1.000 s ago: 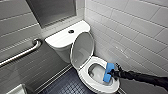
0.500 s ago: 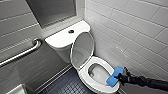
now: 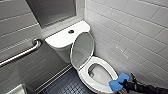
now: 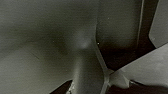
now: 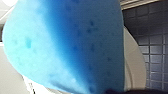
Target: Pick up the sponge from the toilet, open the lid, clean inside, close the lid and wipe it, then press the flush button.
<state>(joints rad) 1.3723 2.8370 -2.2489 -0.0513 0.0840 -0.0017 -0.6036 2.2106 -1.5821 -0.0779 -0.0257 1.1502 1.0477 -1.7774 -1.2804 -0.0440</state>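
The white tiled wall [image 3: 130, 30] closes the room on the right, and the dark floor of small square tiles [image 3: 67, 85] lies under everything. Both look glossy, so I judge they may be slippery when wet. A grey metal grab bar [image 3: 22, 53] runs along the left wall.

The white glossy ceramic toilet [image 3: 62, 40] stands in the corner. Its oval lid [image 3: 82, 50] is up and leans toward the tank, so the bowl is open.

The bright blue rectangular sponge [image 3: 118, 82] is over the front right part of the seat rim; I cannot tell if it touches. The right gripper [image 3: 126, 85] is clamped near its middle. The sponge looks porous, so it is probably light and soft and bends when pressed. The grip near its middle makes it bend.

The small dark round flush button [image 3: 71, 31] sits in the tank top.
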